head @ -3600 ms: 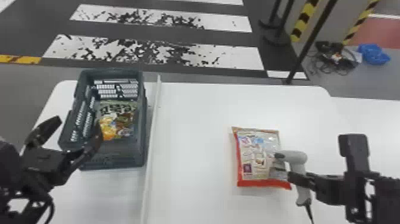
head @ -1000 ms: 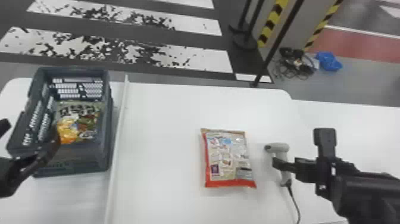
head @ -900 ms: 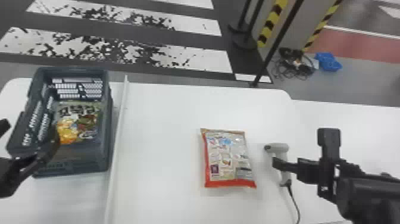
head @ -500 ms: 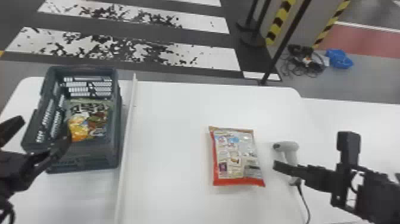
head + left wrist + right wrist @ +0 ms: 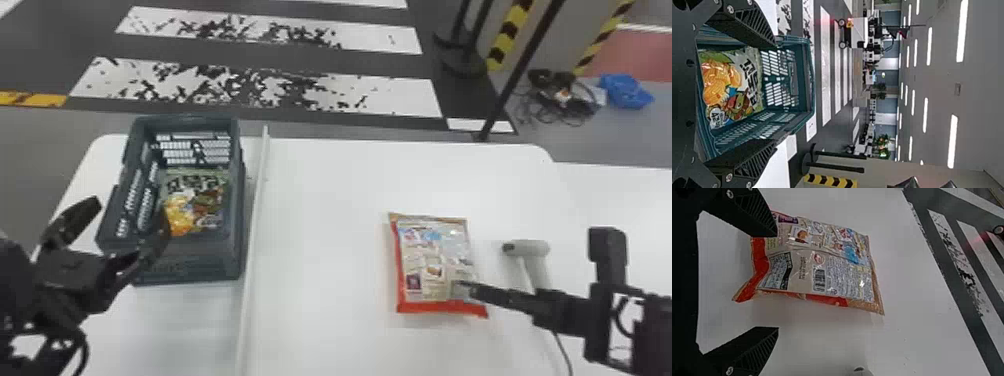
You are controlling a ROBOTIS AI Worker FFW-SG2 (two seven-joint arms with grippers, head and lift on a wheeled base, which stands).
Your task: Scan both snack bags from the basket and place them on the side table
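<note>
Right wrist view: the right pincer (image 5: 777,280) is released, its fingers wide apart. One overlaps the red-edged end of the red snack bag (image 5: 809,262); the other is over the tabletop (image 5: 914,317). Contact with the bag cannot be confirmed. The bag lies with its barcode (image 5: 819,280) exposed.

Left wrist view: the left pincer (image 5: 775,92) is likewise released, fingers apart at the basket (image 5: 809,74). A green snack bag (image 5: 752,76) is inside, ungrasped.

Head view: the principal change is at the right. Half a second ago, the nearer fingertip of the right pincer was in the gap between the red bag and the scanner (image 5: 532,247); it now overlaps the bag's near right corner. The camera's aim has also shifted, so this is judged against the bag itself. The bag and scanner keep their places side by side, and the green bag remains in the basket.

Assessment: the shift suggests an approach to pick up the red bag. Whether it has been scanned cannot be established. A further white surface (image 5: 615,195) at the right may be the side table. The green bag appears to await its turn.
</note>
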